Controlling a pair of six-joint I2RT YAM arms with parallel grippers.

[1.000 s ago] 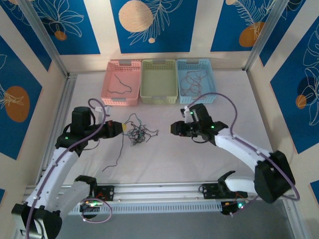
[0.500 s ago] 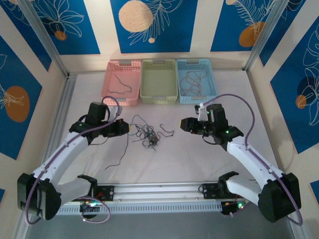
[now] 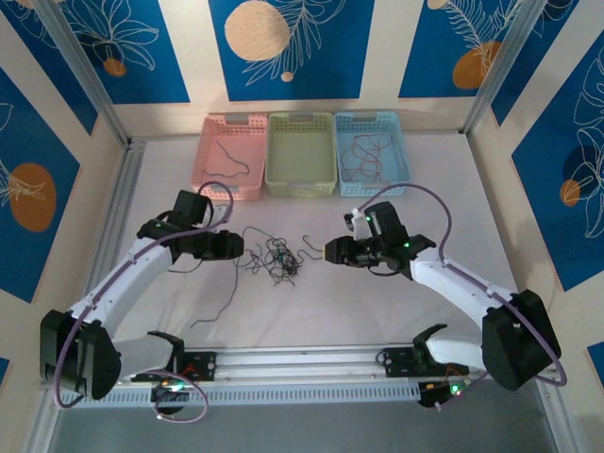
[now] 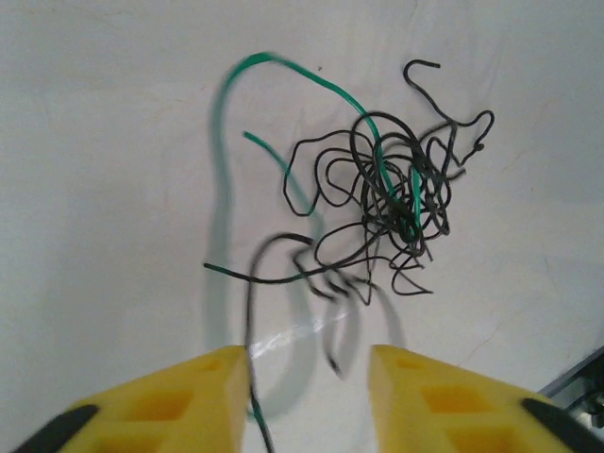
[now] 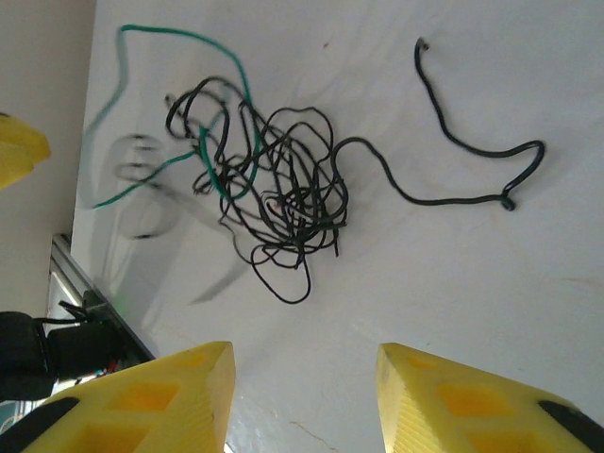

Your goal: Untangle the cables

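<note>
A tangle of thin black cables [image 3: 279, 260] with a green cable [image 4: 300, 73] threaded through it lies mid-table. In the left wrist view the tangle [image 4: 387, 193] is ahead of my open left gripper [image 4: 307, 363], and one dark strand [image 4: 249, 311] trails down along the inner edge of the left finger [image 4: 203, 392], ungripped. My left gripper [image 3: 232, 247] sits just left of the tangle. My right gripper [image 3: 329, 252] sits just right of it, open [image 5: 304, 359], with the tangle [image 5: 274, 189] ahead of its empty jaws. A loose black end [image 5: 472, 184] curls off to the side.
Three baskets stand at the back: pink [image 3: 228, 156] holding one dark cable, green [image 3: 302, 151] with nothing visible inside, blue [image 3: 371, 151] holding reddish cables. A long strand [image 3: 219, 300] trails from the tangle toward the near rail [image 3: 302, 363].
The tangle was dragged a little to the right. The right gripper swung back, then came left and lower toward the tangle. The left arm lowered its gripper and now sits beside it.
</note>
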